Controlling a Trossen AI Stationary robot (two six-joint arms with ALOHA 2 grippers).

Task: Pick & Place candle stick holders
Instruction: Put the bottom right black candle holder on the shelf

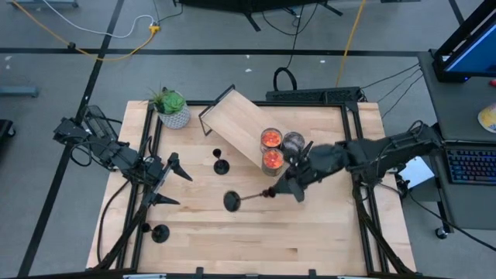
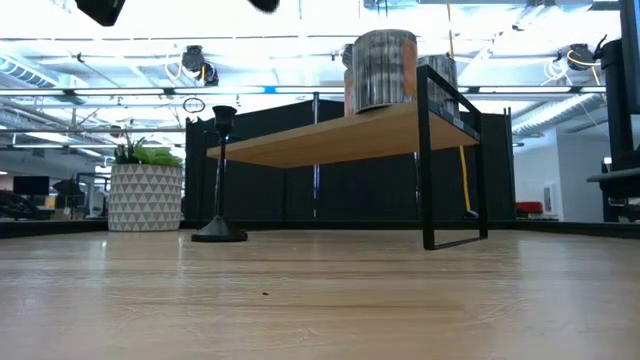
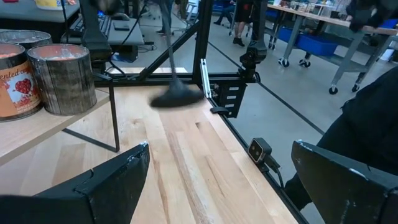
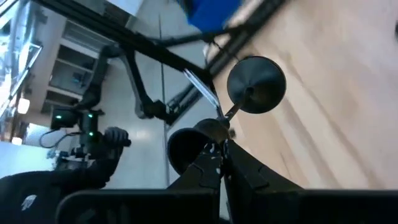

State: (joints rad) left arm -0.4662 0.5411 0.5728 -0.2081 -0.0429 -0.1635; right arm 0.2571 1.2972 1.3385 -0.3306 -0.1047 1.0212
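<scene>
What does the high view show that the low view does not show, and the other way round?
Only the high view: the right gripper shut on a tilted candle holder, the open left gripper, and another holder near the table's front-left corner. Only the low view: the room behind. Both: the standing holder, the potted plant, the shelf with candle jars.

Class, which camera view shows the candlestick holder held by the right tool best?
The high view: the held candlestick holder shows whole, tilted, in the right tool. The right wrist view shows it close but foreshortened; the left wrist blurred; the low view misses it.
</scene>
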